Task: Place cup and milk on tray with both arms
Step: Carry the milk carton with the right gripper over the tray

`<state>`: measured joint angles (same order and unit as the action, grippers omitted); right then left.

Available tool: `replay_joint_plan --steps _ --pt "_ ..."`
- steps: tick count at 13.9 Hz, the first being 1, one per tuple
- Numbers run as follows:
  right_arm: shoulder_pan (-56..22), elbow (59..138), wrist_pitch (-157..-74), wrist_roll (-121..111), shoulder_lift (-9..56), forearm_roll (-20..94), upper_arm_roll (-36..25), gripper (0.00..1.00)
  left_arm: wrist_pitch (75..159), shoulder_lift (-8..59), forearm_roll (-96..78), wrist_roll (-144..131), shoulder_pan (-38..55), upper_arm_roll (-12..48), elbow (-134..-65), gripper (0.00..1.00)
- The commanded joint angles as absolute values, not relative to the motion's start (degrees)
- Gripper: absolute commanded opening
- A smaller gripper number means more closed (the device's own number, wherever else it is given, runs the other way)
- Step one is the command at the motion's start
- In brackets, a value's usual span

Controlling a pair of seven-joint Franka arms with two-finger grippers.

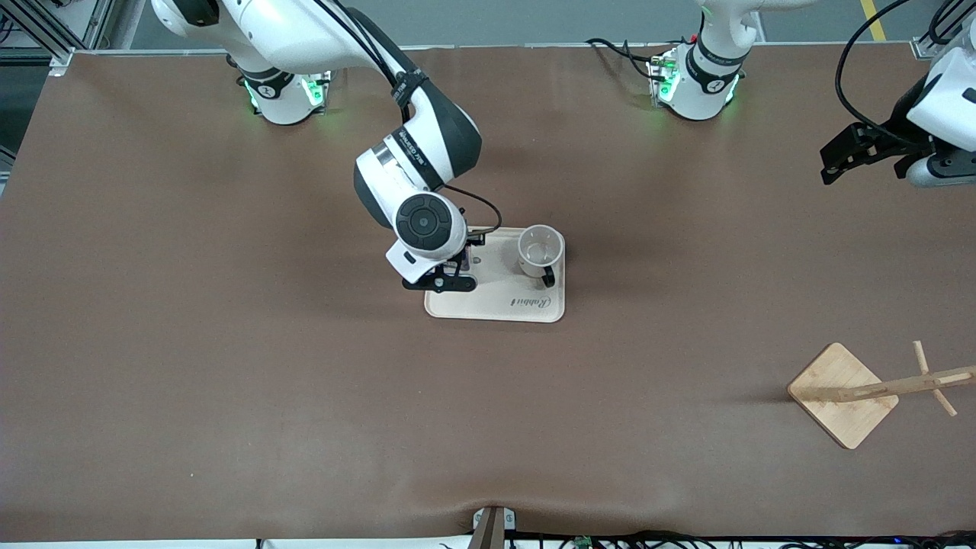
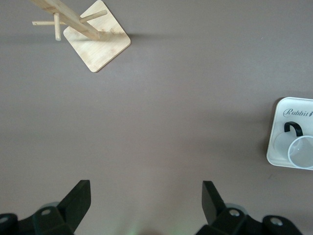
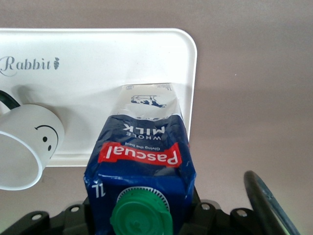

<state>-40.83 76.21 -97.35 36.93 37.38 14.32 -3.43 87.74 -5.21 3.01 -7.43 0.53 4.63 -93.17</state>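
Milk point(image 3: 142, 161) sitting on the tray point(image 1: 496, 309), clamped in the right gripper point(image 1: 450, 271).

The carton is standing near the tray's edge toward the right arm's end, the cup point(image 1: 540, 250) beside it on the same tray. The left gripper point(image 2: 144, 205) is waiting, fingers spread apart, over bare table near the wooden stand point(image 1: 842, 394).

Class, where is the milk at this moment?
The milk is held in the right claw, at the tray's end toward the right arm, beside the cup. The front view hides it under the wrist; the right wrist view shows it.
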Motion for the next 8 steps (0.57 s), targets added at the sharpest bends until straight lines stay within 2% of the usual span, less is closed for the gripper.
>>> replay_joint_plan --steps 1,8 --pt "-41.3 74.8 -98.2 39.3 38.8 15.2 -4.0 1.00 88.6 -6.5 1.8 -6.1 0.6 3.8 -94.5 1.00" --pt "-41.7 74.4 -98.0 39.3 38.4 15.1 -4.0 1.00 88.5 -6.5 0.7 -7.4 0.6 4.1 -94.5 1.00"
